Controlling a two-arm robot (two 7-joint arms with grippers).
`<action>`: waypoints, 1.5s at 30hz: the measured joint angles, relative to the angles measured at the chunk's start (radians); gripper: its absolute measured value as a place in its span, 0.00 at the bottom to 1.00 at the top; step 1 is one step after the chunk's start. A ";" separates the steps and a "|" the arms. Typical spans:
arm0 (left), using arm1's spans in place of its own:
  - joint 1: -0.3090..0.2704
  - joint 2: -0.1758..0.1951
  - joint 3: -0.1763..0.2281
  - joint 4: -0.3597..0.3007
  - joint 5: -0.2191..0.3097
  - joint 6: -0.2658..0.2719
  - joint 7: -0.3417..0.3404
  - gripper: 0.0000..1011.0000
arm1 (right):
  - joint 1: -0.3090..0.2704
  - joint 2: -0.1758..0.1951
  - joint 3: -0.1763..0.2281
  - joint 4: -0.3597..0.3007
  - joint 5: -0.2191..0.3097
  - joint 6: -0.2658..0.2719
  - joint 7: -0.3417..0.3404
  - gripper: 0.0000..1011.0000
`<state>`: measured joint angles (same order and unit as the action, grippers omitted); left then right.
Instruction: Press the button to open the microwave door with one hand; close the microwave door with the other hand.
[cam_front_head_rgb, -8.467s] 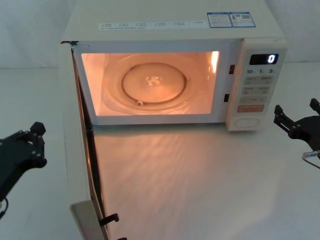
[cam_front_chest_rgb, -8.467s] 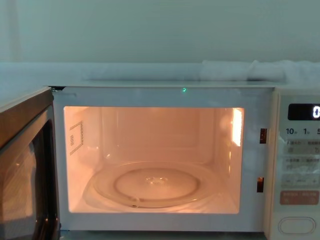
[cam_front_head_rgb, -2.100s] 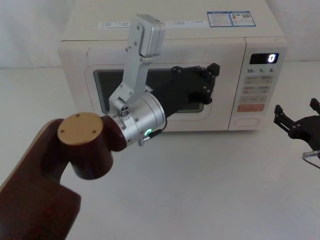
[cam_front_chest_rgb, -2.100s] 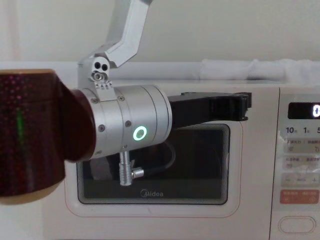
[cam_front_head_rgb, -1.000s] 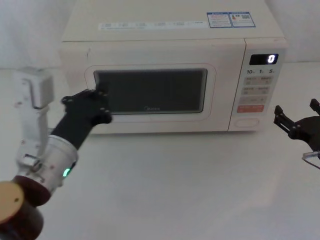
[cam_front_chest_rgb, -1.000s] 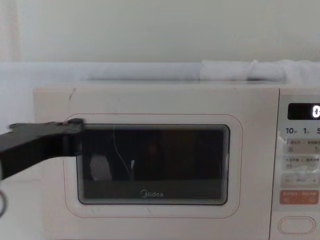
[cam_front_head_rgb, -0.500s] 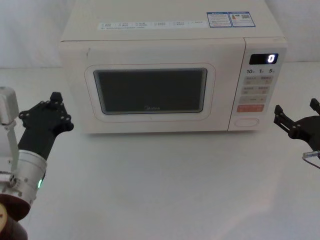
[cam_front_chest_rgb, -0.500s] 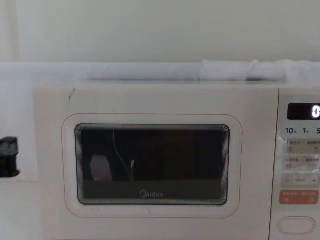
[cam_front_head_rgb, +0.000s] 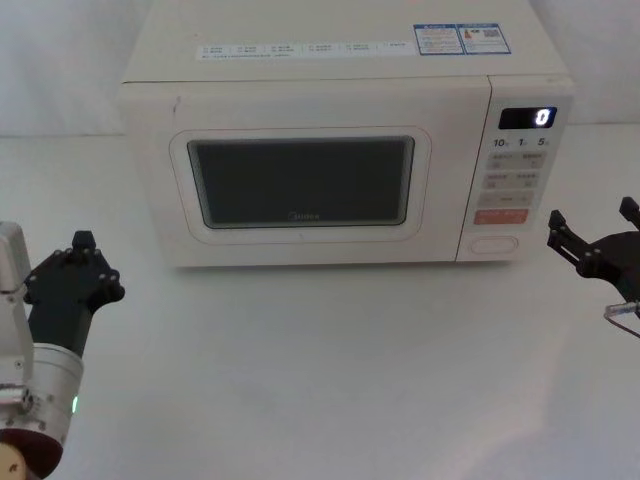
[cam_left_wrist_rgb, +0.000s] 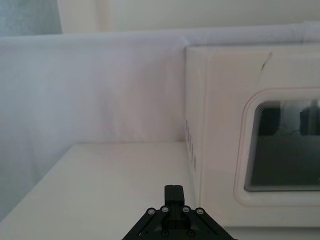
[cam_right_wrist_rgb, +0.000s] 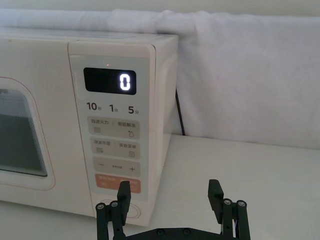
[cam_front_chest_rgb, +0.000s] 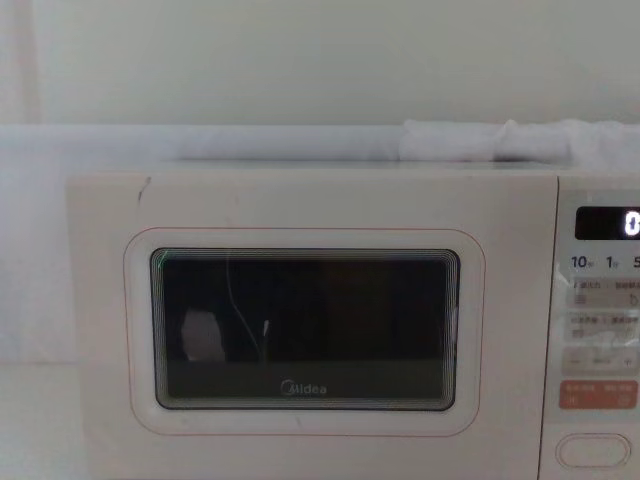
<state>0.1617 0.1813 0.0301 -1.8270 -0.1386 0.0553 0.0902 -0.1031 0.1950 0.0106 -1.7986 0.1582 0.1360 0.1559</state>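
Microwave door (cam_front_head_rgb: 300, 185): it sat flush with the cream front of the oven, its dark window unlit and the "Midea" mark readable under the glass in the chest view (cam_front_chest_rgb: 305, 335). The thin red outline ran unbroken around the window.

Button (cam_front_head_rgb: 491, 243): the wide pill-shaped key lay at the foot of the control panel (cam_front_head_rgb: 518, 170), right of the door and just under the orange-red key (cam_front_head_rgb: 500, 216). Nothing touched it. The chest view caught it at the lower right corner (cam_front_chest_rgb: 592, 451).

Display (cam_front_head_rgb: 527, 117): it read 0 (the same digit glowed in the right wrist view (cam_right_wrist_rgb: 125, 81)).

Left gripper (cam_front_head_rgb: 72, 274): it hung low at the robot's left, in front of and outside the oven's left corner, well apart from the door. It had hold of nothing. Whether its fingers were spread or closed I cannot tell; the left wrist view gave just its black tip (cam_left_wrist_rgb: 174, 220) facing the oven's left edge.

Right gripper (cam_front_head_rgb: 590, 232): it hovered just right of the control panel, near the level of the button but clear of it. Its 2 fingers (cam_right_wrist_rgb: 123, 196) stood spread wide with nothing between them, pointing toward the panel's lower right corner.

Table (cam_front_head_rgb: 350, 370): white, carrying the oven.
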 joint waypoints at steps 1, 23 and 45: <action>0.002 -0.002 -0.002 0.001 0.000 0.000 0.000 0.00 | 0.000 0.000 0.000 0.000 0.000 0.000 0.000 0.99; -0.005 -0.057 -0.038 0.050 0.002 -0.008 -0.069 0.00 | 0.000 0.000 0.000 0.000 0.000 0.000 0.000 0.99; -0.021 -0.097 -0.052 0.068 0.072 -0.011 -0.106 0.00 | 0.000 0.000 0.000 0.000 0.000 0.000 0.000 0.99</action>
<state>0.1405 0.0841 -0.0224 -1.7587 -0.0667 0.0442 -0.0159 -0.1031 0.1950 0.0106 -1.7986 0.1582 0.1360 0.1559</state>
